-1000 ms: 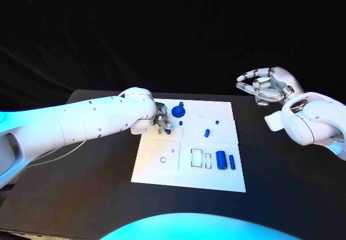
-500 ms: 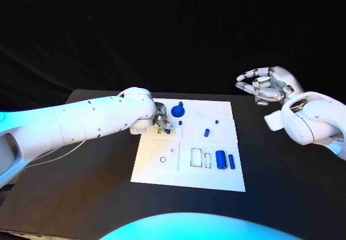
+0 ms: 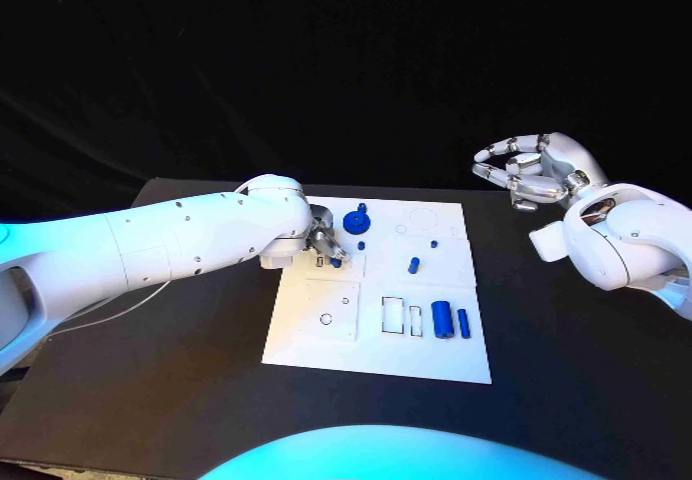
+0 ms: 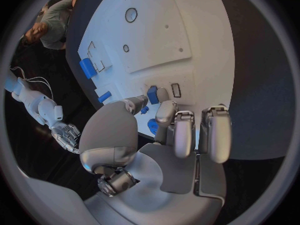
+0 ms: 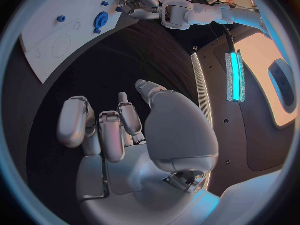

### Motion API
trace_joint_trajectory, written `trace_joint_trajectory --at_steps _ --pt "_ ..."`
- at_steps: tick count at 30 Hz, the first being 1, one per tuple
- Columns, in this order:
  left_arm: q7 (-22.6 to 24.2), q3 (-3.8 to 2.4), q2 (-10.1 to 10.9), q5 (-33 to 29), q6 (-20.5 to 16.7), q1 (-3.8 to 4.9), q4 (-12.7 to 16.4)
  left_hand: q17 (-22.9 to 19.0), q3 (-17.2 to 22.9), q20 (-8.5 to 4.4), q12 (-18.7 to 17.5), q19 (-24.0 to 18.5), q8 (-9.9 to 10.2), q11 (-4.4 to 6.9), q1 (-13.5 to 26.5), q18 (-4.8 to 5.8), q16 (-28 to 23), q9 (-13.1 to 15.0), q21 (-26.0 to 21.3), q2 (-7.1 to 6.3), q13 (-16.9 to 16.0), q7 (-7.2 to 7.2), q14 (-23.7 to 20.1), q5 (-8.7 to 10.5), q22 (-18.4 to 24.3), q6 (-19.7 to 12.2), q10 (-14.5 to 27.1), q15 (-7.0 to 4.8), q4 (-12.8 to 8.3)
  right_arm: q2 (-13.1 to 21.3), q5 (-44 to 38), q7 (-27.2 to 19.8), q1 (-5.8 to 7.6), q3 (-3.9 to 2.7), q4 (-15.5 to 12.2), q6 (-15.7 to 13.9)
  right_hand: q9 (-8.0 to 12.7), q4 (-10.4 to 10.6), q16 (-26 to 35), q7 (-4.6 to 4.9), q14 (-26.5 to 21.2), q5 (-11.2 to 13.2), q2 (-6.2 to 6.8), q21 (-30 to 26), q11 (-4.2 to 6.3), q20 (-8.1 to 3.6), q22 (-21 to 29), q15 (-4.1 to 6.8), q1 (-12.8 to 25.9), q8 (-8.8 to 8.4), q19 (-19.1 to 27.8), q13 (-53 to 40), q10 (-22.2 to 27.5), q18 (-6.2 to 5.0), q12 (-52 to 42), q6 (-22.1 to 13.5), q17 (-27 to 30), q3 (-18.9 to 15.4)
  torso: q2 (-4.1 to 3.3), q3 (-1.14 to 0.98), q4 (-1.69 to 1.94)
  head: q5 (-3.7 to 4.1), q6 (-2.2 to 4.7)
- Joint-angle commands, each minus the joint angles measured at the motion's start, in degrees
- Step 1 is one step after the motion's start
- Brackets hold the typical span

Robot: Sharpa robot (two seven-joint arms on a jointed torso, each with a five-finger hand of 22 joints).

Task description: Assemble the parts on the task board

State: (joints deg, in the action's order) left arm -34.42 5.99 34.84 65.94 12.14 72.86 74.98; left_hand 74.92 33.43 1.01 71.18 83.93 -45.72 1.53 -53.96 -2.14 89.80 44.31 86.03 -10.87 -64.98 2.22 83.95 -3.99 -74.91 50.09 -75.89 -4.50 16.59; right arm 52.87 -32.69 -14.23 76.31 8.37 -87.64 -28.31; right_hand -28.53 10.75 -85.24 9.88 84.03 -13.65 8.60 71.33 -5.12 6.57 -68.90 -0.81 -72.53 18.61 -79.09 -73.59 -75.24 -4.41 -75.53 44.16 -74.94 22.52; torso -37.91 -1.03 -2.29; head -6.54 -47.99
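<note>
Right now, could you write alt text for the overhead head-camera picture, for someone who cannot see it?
The robot's left hand pinches a small blue part at the upper left of the white task board on a black table. More blue parts lie across the board, including a gear. The right hand hovers off to the side with fingers curled, holding nothing.

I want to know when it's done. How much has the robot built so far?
Not much looks finished. A blue gear sits at the board's far end, maybe already placed. The left hand pinches a small blue part over the board. The right hand hovers off the board, holding nothing. Two blue cylinders and a peg look unplaced.
</note>
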Motion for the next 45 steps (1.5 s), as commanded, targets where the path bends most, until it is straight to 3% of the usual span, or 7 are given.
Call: trace_joint_trajectory --at_steps 1,27,35,39,45 --pt "-0.1 0.10 0.0 -0.4 0.9 -0.16 0.3 15.1 -0.6 -0.24 0.5 2.1 -0.1 0.09 0.5 0.30 0.2 -0.1 0.3 0.06 -0.2 0.01 6.1 0.24 -6.6 0.5 -0.5 -0.35 0.1 0.0 -0.3 -0.5 -0.03 -0.01 -0.1 0.2 -0.1 0.4 0.2 0.09 2.7 0.2 0.00 -0.3 0.10 -0.17 0.1 0.24 0.4 0.31 0.1 0.0 0.4 -0.83 0.1 -0.5 -3.6 0.0 -0.07 0.00 -0.02 0.13 0.02" --pt "-0.2 0.06 0.7 -0.4 0.4 -0.14 1.9 15.1 -0.8 -0.27 0.5 2.1 -0.1 0.18 0.2 0.33 0.2 -0.1 0.4 0.51 -0.3 -0.09 6.1 0.11 -6.7 0.7 -0.5 -0.40 -0.1 -0.4 -0.3 -0.3 -0.04 -0.01 0.4 0.4 -0.1 0.5 0.2 0.06 2.8 0.2 -0.07 -0.3 0.12 -0.18 0.0 0.26 0.5 0.39 0.0 -0.1 0.2 -0.81 -0.1 -0.5 -3.6 -0.1 -0.01 -0.01 0.01 0.06 -0.30" --pt "-0.1 0.02 1.0 -0.3 -0.4 -0.12 2.0 15.1 -0.8 -0.27 0.5 2.1 -0.1 0.18 0.2 0.32 0.2 -0.1 0.4 0.53 -0.2 -0.09 6.1 0.11 -6.7 0.7 -0.5 -0.40 -0.1 -0.5 -0.3 -0.4 -0.09 -0.01 0.6 0.4 -0.1 0.5 0.2 0.06 2.8 0.2 -0.07 -0.3 0.12 -0.18 0.0 0.26 0.5 0.39 0.0 -0.1 0.2 -0.81 -0.1 -0.5 -3.6 -0.1 0.02 -0.03 0.01 0.06 -0.03" --pt "0.2 -0.33 1.5 -0.3 -1.4 -0.11 2.6 15.1 -2.0 -0.34 0.2 2.1 -0.1 0.18 1.0 0.30 0.2 -0.1 0.3 0.38 0.1 -0.07 6.1 0.22 -6.6 0.6 -0.3 -0.43 0.2 -0.5 -0.3 -0.4 -0.11 -0.01 0.8 0.4 -0.1 0.6 0.2 0.05 2.7 0.2 -0.08 -0.4 0.13 -0.19 0.1 0.26 0.5 0.42 0.0 0.0 0.3 -0.83 0.0 -0.5 -3.6 -0.1 0.02 0.01 0.01 0.15 0.08" --pt "0.6 -1.61 2.5 -0.3 -3.6 0.29 4.1 15.1 -6.5 -0.48 -0.7 2.1 0.0 0.23 4.1 0.30 0.2 -0.1 0.3 -0.14 1.2 -0.13 6.1 0.33 -6.6 0.2 0.4 -0.52 0.3 -0.7 -0.3 -0.4 -0.18 0.00 1.2 0.3 -0.1 0.6 0.2 0.05 2.7 0.2 -0.08 -0.4 0.13 -0.19 0.1 0.26 0.5 0.42 0.0 0.0 0.3 -0.83 0.0 -0.5 -3.6 -0.1 0.12 -0.06 0.01 0.05 0.43"
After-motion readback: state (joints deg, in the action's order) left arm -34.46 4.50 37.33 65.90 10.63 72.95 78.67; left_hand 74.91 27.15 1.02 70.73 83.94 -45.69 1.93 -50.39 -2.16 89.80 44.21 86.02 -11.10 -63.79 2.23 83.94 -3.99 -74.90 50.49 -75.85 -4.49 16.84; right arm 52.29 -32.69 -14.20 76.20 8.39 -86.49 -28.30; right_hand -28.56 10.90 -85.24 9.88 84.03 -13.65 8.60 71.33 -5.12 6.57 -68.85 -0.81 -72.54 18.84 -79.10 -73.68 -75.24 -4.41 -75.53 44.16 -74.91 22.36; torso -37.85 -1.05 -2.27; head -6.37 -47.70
